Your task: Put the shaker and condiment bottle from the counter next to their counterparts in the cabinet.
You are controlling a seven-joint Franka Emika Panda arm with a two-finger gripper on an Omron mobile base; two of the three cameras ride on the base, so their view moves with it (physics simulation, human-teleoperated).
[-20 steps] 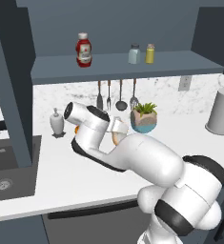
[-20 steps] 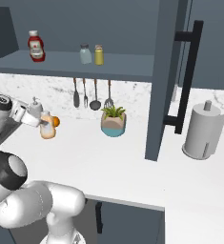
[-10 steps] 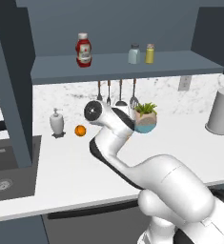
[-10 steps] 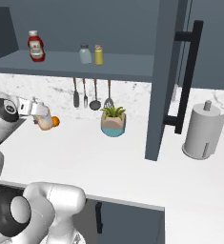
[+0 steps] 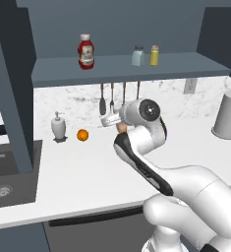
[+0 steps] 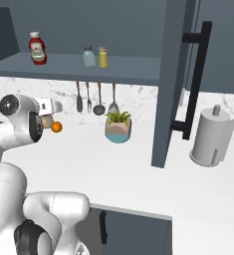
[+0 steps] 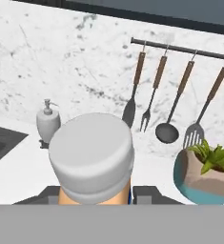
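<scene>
My gripper (image 5: 118,124) is shut on the condiment bottle (image 5: 121,128), a short peach bottle with a whitish cap, held above the counter in front of the hanging utensils. From the hand camera its cap (image 7: 92,157) sits between the dark fingers (image 7: 149,193). From the right the bottle (image 6: 48,121) peeks out under the hand. On the cabinet shelf (image 5: 127,69) the pale blue-grey shaker (image 5: 138,55) stands beside the yellow shaker (image 5: 154,55). The red ketchup bottle (image 5: 86,51) is further left on that shelf.
An orange (image 5: 82,135) and a soap dispenser (image 5: 59,127) sit on the white counter (image 5: 87,177) left of the hand. A potted plant (image 6: 118,127), hanging utensils (image 7: 168,95) and a paper towel roll (image 6: 211,137) lie to the right. The open cabinet door (image 6: 168,79) hangs right; a sink (image 5: 4,172) is left.
The hand has risen a little with the bottle in it while the arm's upper links swung to the right. The orange behind the bottle has come into view.
</scene>
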